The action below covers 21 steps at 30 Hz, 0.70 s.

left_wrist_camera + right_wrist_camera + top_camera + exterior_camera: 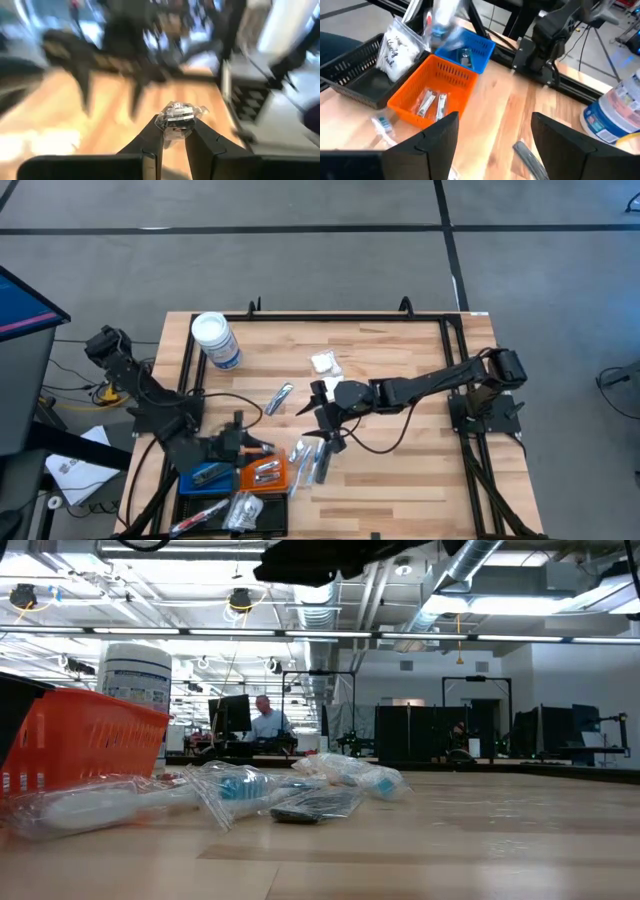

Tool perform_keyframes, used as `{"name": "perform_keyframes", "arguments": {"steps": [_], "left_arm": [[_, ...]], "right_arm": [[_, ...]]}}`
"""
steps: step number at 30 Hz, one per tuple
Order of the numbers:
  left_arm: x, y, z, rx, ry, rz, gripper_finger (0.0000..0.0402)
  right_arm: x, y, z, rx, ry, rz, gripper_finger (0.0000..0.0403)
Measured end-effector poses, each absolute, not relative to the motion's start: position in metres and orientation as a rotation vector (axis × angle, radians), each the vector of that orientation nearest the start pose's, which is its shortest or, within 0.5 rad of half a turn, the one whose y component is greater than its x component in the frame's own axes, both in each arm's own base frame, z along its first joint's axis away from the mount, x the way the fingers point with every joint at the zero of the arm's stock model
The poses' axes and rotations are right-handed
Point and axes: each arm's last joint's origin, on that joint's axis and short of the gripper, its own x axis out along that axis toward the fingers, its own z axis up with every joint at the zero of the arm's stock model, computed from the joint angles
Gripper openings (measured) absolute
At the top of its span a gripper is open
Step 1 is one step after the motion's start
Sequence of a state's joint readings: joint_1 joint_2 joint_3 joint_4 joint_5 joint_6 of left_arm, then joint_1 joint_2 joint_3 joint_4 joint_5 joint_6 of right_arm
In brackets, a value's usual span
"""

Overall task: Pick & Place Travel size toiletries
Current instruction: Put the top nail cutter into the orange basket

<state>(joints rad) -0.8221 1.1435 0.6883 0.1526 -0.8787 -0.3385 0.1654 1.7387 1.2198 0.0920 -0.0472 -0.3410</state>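
Left gripper point(174, 131): pinches a small clear-wrapped packet point(178, 116), held near the orange tray | Right gripper point(495, 131): fingers spread, holding nothing, above loose wrapped toiletries point(311, 458) just beside the orange tray point(262, 474) | More toiletries (silvery sticks) lie in the orange tray; packets in the black tray point(262, 515) | White-lidded jar point(216, 340) stands at the far left of the table point(400, 480).

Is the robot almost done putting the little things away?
Partly. Some items already lie in the orange tray, the blue tray and the black tray. The left gripper holds a small wrapped packet. The right gripper is open. Several packets wait on the table.
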Motion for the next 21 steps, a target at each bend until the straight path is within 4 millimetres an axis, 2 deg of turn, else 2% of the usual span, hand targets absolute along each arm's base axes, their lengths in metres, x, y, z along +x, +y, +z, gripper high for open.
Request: {"name": "perform_keyframes", "arguments": {"steps": [7, 12, 15, 21], "left_arm": [[0.207, -0.158, 0.262, -0.238, 0.706, 0.094, 0.0049], [0.230, -0.154, 0.252, -0.333, 1.051, 0.076, 0.0049], [0.239, -0.151, 0.244, -0.373, 1.206, 0.062, 0.0049], [0.248, -0.142, 0.230, -0.446, 1.390, 0.041, 0.0049]], "right_arm": [[0.374, 0.065, 0.267, -0.393, 0.443, 0.302, 0.0239], [0.366, 0.063, 0.272, -0.389, 0.476, 0.308, 0.0238], [0.365, 0.063, 0.270, -0.389, 0.496, 0.311, 0.0238], [0.364, 0.063, 0.268, -0.394, 0.524, 0.317, 0.0238]]}}
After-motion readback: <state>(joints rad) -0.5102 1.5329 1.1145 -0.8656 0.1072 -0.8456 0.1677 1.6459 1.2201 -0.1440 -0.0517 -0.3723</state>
